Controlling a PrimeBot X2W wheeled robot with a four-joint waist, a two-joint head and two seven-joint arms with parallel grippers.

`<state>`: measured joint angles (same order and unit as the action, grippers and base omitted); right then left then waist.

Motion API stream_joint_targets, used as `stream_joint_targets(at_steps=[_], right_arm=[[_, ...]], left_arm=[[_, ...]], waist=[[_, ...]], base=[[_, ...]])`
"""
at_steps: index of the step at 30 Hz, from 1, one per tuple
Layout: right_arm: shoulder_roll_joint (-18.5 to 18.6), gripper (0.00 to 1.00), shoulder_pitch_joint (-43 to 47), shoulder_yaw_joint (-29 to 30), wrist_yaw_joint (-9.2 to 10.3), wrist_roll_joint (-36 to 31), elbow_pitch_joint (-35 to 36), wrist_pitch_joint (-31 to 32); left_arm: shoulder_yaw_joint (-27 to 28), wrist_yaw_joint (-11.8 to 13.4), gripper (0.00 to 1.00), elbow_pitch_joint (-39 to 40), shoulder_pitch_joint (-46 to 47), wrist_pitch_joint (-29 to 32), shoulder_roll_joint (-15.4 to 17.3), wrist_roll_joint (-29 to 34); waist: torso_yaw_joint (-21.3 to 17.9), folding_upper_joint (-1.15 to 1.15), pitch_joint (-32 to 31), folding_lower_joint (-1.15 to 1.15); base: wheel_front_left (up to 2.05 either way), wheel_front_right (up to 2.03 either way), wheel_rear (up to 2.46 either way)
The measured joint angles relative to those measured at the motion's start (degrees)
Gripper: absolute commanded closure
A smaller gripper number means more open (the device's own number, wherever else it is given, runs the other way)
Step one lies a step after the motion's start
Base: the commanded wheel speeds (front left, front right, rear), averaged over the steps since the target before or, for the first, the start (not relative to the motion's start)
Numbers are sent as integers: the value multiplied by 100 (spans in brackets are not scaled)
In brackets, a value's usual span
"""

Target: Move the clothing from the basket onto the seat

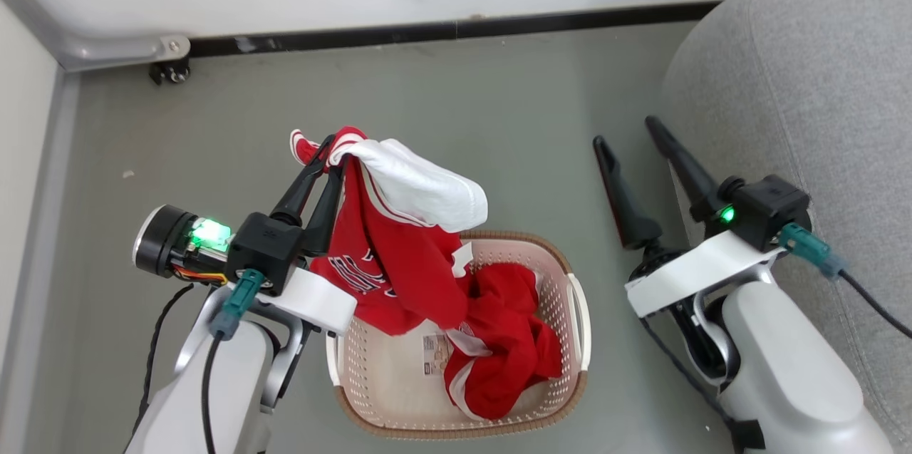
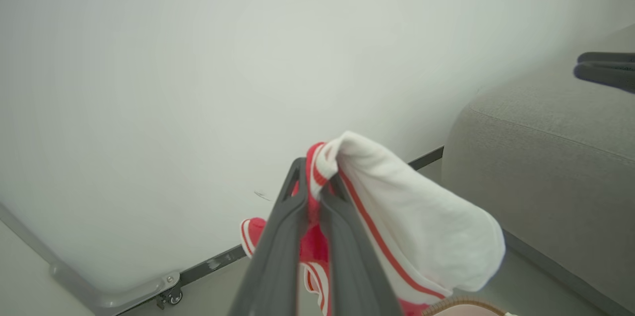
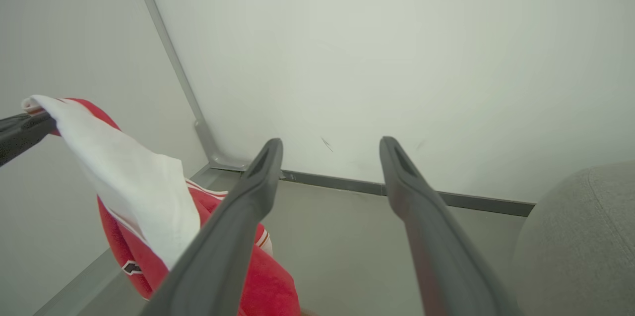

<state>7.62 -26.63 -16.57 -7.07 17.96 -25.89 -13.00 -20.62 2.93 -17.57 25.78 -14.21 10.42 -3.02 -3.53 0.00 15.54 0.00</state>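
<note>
Lifted jersey [image 1: 399, 254] hangs from the left gripper [image 1: 335, 152], pinched at a bunched bit of striped trim, w/ a white panel flopped over to the right. Fingers are closed tight on the cloth, hardly any gap btwn them. The low end trails down over the basket [image 1: 578, 297] and seems to touch the second jersey [image 1: 509, 347], which lies crumpled in the basket's right half. So the lifted one isn't clear of the rim yet. It prob. needs more height before any swing across, else the tail could drag on the rim or tug the basket. It's soft fabric, so it'll sag & sway, and a pinch on one edge could slip.

Basket sits on the grey floor [image 1: 442, 97] right in front of the robot, btwn the two arms. Right gripper [image 1: 625, 132] hovers just beside it, fingers spread wide, nothing in them. I'd guess it's parked out of the way, or ready for the 2nd piece. Seat [image 1: 819, 83] is off to the robot's right, just past that arm, so it's a short carry. Task looks early imo: one piece up in the air, one in the basket, no clothing on the stretch of seat I can see.
</note>
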Motion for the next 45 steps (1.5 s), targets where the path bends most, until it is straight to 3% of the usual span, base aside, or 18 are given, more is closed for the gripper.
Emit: stream_joint_targets(at_steps=[18, 33, 45], right_arm=[[372, 0, 654, -1055, 0, 647, 490, 575], [1034, 0, 973, -1705, -1, 790, 901, 1061], [1347, 0, 899, -2497, -1, 876, 1081, 1361]], left_arm=[[-83, -770, 100, 181, 126, 370, 279, -347], [-260, -958, 100, 350, 678, 922, 367, -725], [-445, -1004, 100, 610, 1051, 1277, 333, -945]], waist=[[173, 0, -902, 0], [155, 0, -1427, 0], [52, 0, -1599, 0]], base=[[0, 0, 0], [0, 0, 0], [0, 0, 0]])
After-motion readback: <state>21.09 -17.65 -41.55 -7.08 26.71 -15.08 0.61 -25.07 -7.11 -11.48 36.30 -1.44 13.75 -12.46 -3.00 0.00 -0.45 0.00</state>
